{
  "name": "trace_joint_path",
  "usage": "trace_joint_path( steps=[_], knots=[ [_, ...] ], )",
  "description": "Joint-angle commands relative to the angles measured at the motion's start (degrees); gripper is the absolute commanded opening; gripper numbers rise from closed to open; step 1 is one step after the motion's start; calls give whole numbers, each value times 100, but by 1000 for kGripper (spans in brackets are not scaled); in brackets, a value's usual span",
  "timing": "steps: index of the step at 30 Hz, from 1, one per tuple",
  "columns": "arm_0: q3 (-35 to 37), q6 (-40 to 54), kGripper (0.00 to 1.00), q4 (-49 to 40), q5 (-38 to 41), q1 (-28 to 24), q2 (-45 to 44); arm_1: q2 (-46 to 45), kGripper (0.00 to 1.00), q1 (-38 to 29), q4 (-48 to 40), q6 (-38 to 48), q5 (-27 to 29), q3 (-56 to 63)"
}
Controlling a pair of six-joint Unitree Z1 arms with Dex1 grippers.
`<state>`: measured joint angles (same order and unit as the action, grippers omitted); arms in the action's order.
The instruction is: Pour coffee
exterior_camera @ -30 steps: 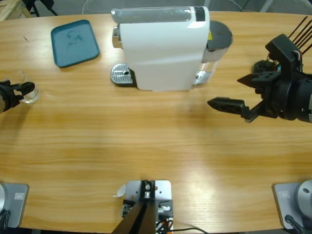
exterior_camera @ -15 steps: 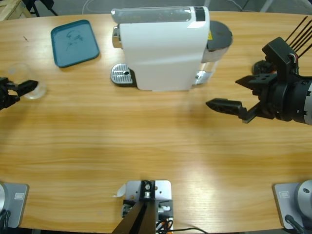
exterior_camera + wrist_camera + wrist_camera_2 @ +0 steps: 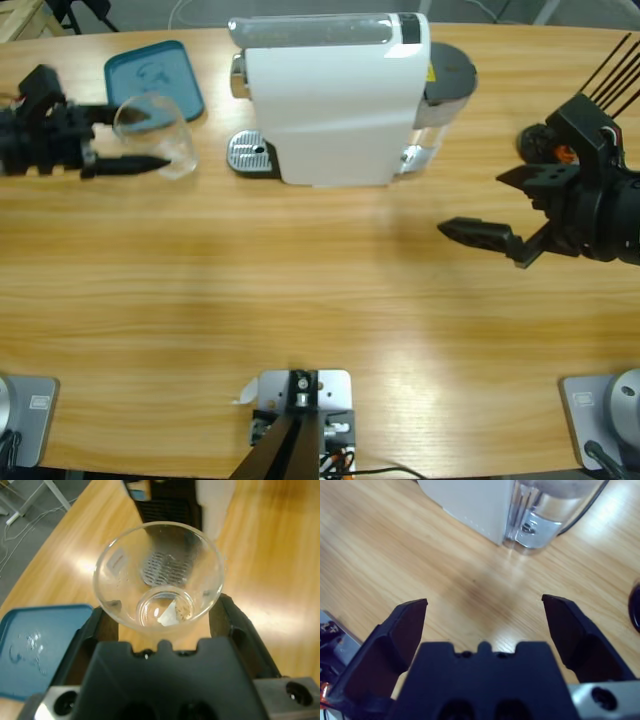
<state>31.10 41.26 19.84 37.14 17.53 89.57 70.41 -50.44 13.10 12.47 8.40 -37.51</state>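
Left of the white coffee machine [image 3: 330, 100], near its metal drip tray [image 3: 250, 153]: a clear glass [image 3: 155, 133], clamped between the jaws of the left gripper [image 3: 140, 140], lifted off the wooden table [image 3: 300, 290] and held about upright, mouth facing up. Seen along the left wrist [image 3: 159, 625]: same glass [image 3: 159, 580] gripped low on its walls by both black jaws, open rim facing the camera, drip grille showing through the glass. Only the thick clear base at the glass's bottom [image 3: 165, 611]; the glass is empty. Just left of the machine and behind the glass: a teal tray [image 3: 152, 85], lying flat on the table, partly overlapped by the glass rim in the high view; the same tray [image 3: 35, 645] at the lower left of the left wrist view.

Right of the machine, well apart from the glass: right gripper [image 3: 510, 205], jaws spread wide with nothing between them, pointing toward the machine's right end. From the right wrist [image 3: 485, 625]: bare tabletop between the parted jaws, with the machine's clear water tank [image 3: 545, 510] and a corner of its white body beyond.
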Motion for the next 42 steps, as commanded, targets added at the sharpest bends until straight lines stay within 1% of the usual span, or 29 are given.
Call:
trace_joint_path(
  steps=[1, 5, 9, 15, 20, 29, 31, 35, 42],
  knots=[
    [765, 445, 0, 321, 784, -435, 1518, -291, 991, 549, 500, -238, 14, -158],
    [895, 395, 0, 815, 1103, -361, 1978, -238, 996, 614, 780, -449, -26, -279],
    [903, 322, 0, 1210, 1104, -181, 2186, -96, 1000, 614, 759, -509, -83, -283],
    [951, 306, 0, 1219, 995, 128, 2239, 24, 1000, 617, 630, -509, -83, -286],
    [990, 313, 0, 1215, 426, 515, 2268, 68, 1000, 677, 539, -509, -93, -258],
    [1109, 188, 0, 1161, 124, 724, 2323, 184, 999, 844, 270, -491, -109, -242],
    [1106, -51, 0, 1135, 23, 794, 2307, 184, 1000, 893, 254, -491, -111, -248],
    [1062, -186, 0, 1075, -40, 894, 2268, 184, 1000, 948, 242, -491, -111, -239],
    [1069, -241, 0, 906, -363, 1123, 2249, 184, 1000, 957, 219, -491, -102, -234]
  ],
)
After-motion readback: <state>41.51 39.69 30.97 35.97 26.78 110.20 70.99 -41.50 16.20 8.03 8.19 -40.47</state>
